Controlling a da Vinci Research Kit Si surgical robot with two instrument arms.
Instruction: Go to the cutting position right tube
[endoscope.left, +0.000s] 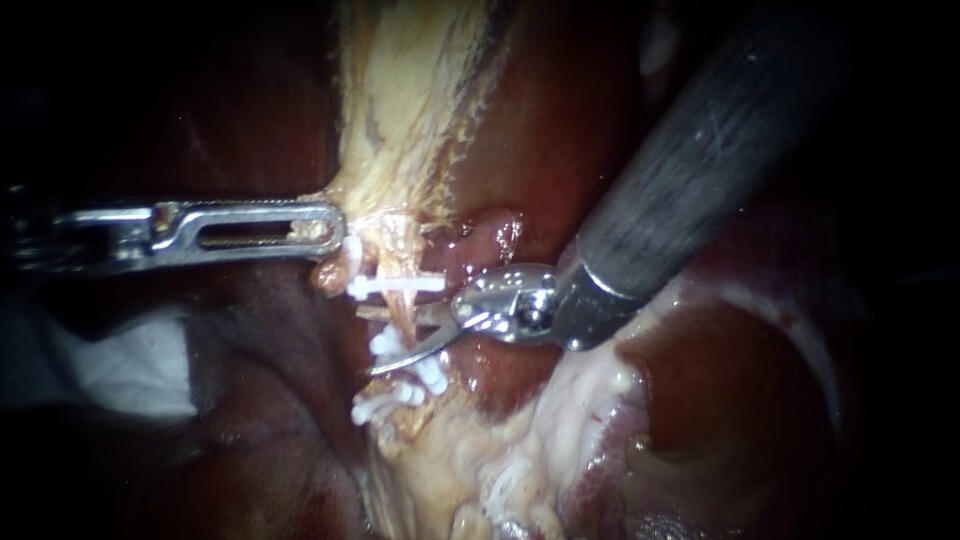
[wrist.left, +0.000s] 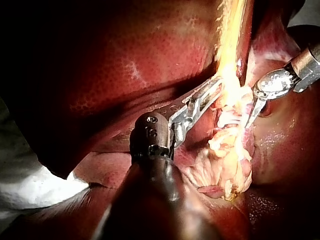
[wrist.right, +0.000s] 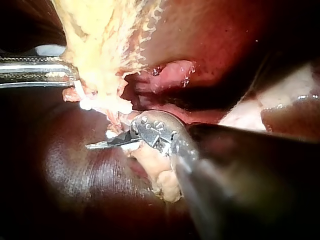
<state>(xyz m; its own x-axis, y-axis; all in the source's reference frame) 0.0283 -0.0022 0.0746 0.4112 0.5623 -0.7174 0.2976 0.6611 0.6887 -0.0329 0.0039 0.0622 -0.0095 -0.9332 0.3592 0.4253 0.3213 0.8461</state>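
Straddling the tube (endoscope.left: 398, 256) — right pincer (endoscope.left: 368, 342) agape.

**Two instruments meet at a clipped tube (endoscope.left: 402, 330) from opposite sides**
The left instrument (endoscope.left: 335, 228) enters from the left and touches the tissue band (endoscope.left: 420, 100) just above the tube. The right instrument (endoscope.left: 365, 341) enters from the upper right and crosses the tube between the upper clip (endoscope.left: 395, 285) and the lower clips (endoscope.left: 432, 375). The liver (endoscope.left: 540, 120) lies behind.

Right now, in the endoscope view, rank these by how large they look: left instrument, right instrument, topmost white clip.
1. right instrument, though its shaft runs close to the camera, so its true size is unsure
2. left instrument
3. topmost white clip, clearly the smallest
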